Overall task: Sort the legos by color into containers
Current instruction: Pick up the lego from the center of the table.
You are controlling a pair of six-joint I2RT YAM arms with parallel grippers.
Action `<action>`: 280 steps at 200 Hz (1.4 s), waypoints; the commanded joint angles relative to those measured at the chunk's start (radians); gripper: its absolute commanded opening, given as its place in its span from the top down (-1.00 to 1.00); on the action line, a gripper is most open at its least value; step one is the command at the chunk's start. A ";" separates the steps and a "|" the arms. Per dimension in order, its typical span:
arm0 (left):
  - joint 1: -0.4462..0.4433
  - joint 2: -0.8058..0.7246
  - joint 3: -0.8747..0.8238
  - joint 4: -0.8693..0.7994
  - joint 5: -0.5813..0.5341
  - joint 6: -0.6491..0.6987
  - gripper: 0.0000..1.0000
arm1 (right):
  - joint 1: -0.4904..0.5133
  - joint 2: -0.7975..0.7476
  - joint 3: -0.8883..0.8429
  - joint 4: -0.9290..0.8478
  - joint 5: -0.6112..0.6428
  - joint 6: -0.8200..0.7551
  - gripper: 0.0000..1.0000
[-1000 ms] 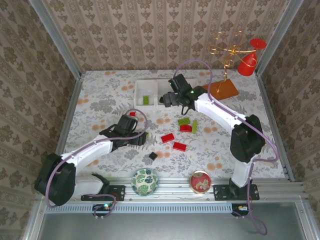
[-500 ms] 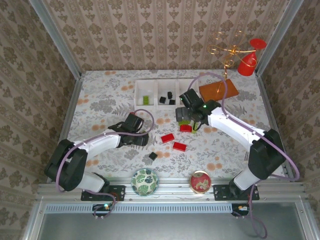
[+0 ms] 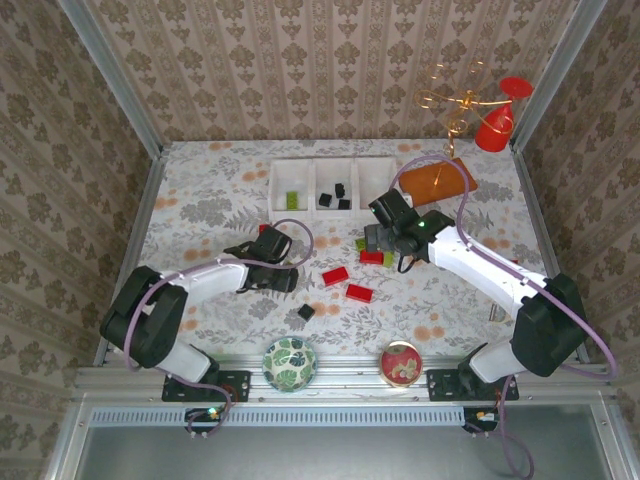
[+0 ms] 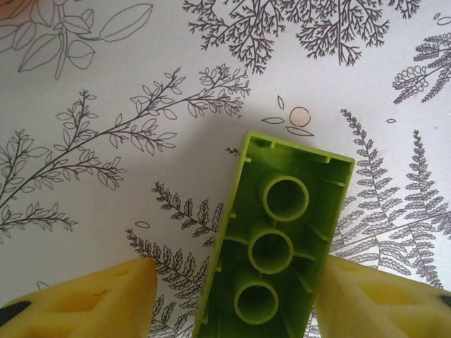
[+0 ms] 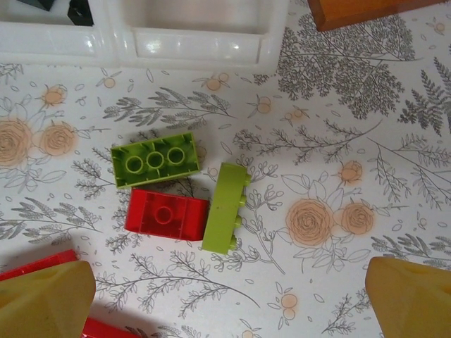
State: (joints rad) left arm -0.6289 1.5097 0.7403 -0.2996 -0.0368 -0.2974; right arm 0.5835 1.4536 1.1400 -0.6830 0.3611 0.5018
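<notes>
A lime green lego (image 4: pixel 275 239) lies upside down on the cloth between the yellow fingers of my left gripper (image 4: pixel 236 282). The right finger (image 4: pixel 366 299) is against the brick and the left finger (image 4: pixel 106 299) stands a little apart from it. From above, that gripper (image 3: pixel 280 277) is low over the table at centre left. My right gripper (image 5: pixel 229 282) hangs wide open over two lime legos (image 5: pixel 155 159) (image 5: pixel 225 208) and a red one (image 5: pixel 167 215). The white three-part containers (image 3: pixel 330 161) hold a lime brick (image 3: pixel 292 199) at the left and black cubes (image 3: pixel 335 196) in the middle.
Two red bricks (image 3: pixel 335 275) (image 3: pixel 358 293) and a black cube (image 3: pixel 305 312) lie mid-table, and another red brick (image 3: pixel 264 228) sits beside the left arm. Two patterned bowls (image 3: pixel 290 362) (image 3: pixel 402 363) stand at the near edge. An orange board (image 3: pixel 437 178) lies right of the tray.
My left gripper has narrowed its jaws around the lime brick. The right arm has drawn back from over the tray to above the brick cluster, its gripper staying open.
</notes>
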 commanded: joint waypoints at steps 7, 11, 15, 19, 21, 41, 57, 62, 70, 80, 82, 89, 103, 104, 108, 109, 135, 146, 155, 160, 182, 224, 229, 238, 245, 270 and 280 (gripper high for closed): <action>-0.005 0.017 0.028 -0.005 0.004 0.009 -0.07 | 0.000 -0.021 -0.009 -0.031 0.046 0.024 -1.00; -0.005 0.019 0.029 -0.005 0.004 0.009 -0.05 | 0.001 -0.019 -0.008 -0.033 0.047 0.026 -1.00; -0.005 0.022 0.029 -0.004 0.003 0.009 -0.03 | -0.001 -0.018 -0.007 -0.037 0.049 0.027 -1.00; -0.005 0.024 0.030 -0.005 0.003 0.009 -0.01 | -0.001 -0.016 -0.005 -0.039 0.053 0.027 -1.00; -0.005 0.025 0.030 -0.004 0.003 0.009 -0.01 | -0.002 -0.016 -0.005 -0.041 0.054 0.027 -1.00; -0.005 0.036 0.034 -0.004 0.003 0.009 0.08 | -0.005 -0.011 -0.004 -0.043 0.055 0.030 -1.00; -0.005 0.039 0.037 -0.002 0.001 0.009 0.20 | -0.007 -0.018 -0.011 -0.034 0.057 0.035 -1.00; -0.005 0.041 0.037 -0.001 -0.001 0.009 0.23 | -0.007 -0.024 -0.015 -0.029 0.059 0.039 -1.00; -0.005 0.040 0.040 -0.001 -0.001 0.008 0.27 | -0.008 -0.033 -0.022 -0.019 0.064 0.046 -1.00; -0.005 0.040 0.044 0.001 -0.002 0.007 0.31 | -0.011 -0.044 -0.028 -0.009 0.065 0.049 -1.00; -0.005 0.041 0.044 0.001 -0.002 0.007 0.32 | -0.011 -0.045 -0.029 -0.008 0.066 0.050 -1.00; -0.005 0.040 0.048 0.002 -0.001 0.006 0.35 | -0.014 -0.049 -0.030 -0.006 0.069 0.054 -1.00; -0.004 0.040 0.056 0.003 -0.002 0.006 0.41 | -0.016 -0.049 -0.027 -0.014 0.084 0.071 -1.00; -0.005 0.041 0.057 0.003 -0.002 0.006 0.41 | -0.016 -0.048 -0.026 -0.015 0.085 0.072 -1.00; -0.004 0.040 0.059 0.004 -0.002 0.005 0.43 | -0.016 -0.046 -0.024 -0.018 0.085 0.072 -1.00; -0.005 0.040 0.060 0.003 -0.002 0.005 0.43 | -0.016 -0.046 -0.024 -0.019 0.086 0.072 -1.00; -0.005 0.031 0.084 -0.005 -0.017 0.003 0.48 | -0.016 -0.034 -0.015 -0.039 0.096 0.088 -1.00; -0.005 0.026 0.100 -0.013 -0.027 0.004 0.49 | -0.016 -0.034 -0.022 -0.034 0.096 0.093 -1.00; -0.005 0.022 0.115 -0.019 -0.036 0.003 0.49 | -0.016 -0.035 -0.031 -0.027 0.095 0.098 -1.00; -0.004 0.019 0.125 -0.023 -0.040 0.003 0.49 | -0.017 -0.035 -0.033 -0.025 0.090 0.101 -1.00; -0.001 0.014 0.174 -0.035 -0.055 0.008 0.49 | -0.018 -0.032 -0.026 -0.028 0.063 0.092 -1.00; 0.032 0.031 0.292 -0.029 -0.066 0.024 0.51 | -0.017 -0.035 -0.048 0.024 0.001 0.041 -1.00; 0.039 0.037 0.308 -0.029 -0.066 0.026 0.51 | -0.017 -0.035 -0.049 0.030 -0.006 0.031 -1.00; 0.052 0.046 0.338 -0.025 -0.065 0.029 0.51 | -0.017 -0.038 -0.048 0.035 -0.012 0.019 -1.00; 0.062 0.055 0.361 -0.021 -0.062 0.032 0.51 | -0.017 -0.041 -0.050 0.039 -0.012 0.013 -1.00; 0.103 0.102 0.450 -0.021 -0.050 0.045 0.53 | -0.018 -0.038 -0.054 0.033 0.004 0.006 -1.00; 0.115 0.127 0.489 -0.021 -0.047 0.054 0.52 | -0.017 -0.028 -0.045 0.015 0.015 0.006 -1.00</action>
State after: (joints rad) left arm -0.5423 1.5852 1.1503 -0.3103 -0.0822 -0.2821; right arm 0.5709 1.4322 1.1019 -0.6552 0.3614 0.5266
